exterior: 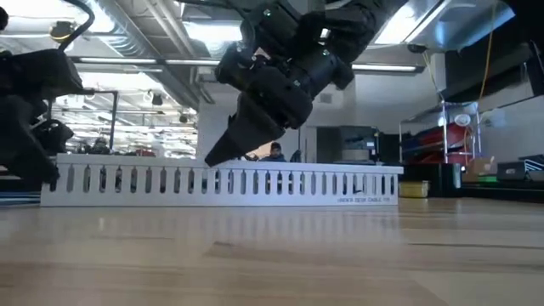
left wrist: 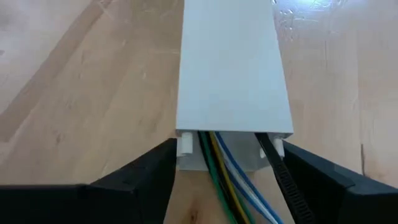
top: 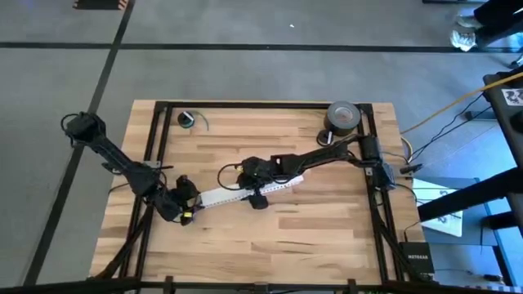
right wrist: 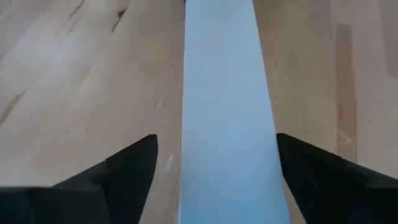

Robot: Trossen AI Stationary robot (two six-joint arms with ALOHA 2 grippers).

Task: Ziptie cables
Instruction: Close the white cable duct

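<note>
Wood table (top: 270,216), 2 arms meeting mid-table over a white slotted cable duct (top: 245,192). Roll of tape (top: 343,116) at the far right corner. Right gripper (right wrist: 214,177) spread wide, straddling the duct lid, no contact seen. Left gripper (left wrist: 227,180) wide at the duct's end. Cables (left wrist: 227,180) run out of that end between the fingers; ziptie (left wrist: 286,177) lies beside them, by 1 finger.

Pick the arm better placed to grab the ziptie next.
Left, probably. The left gripper sits open at the white duct's end, where the cables and ziptie emerge. The right gripper only straddles the duct mid-length.
</note>
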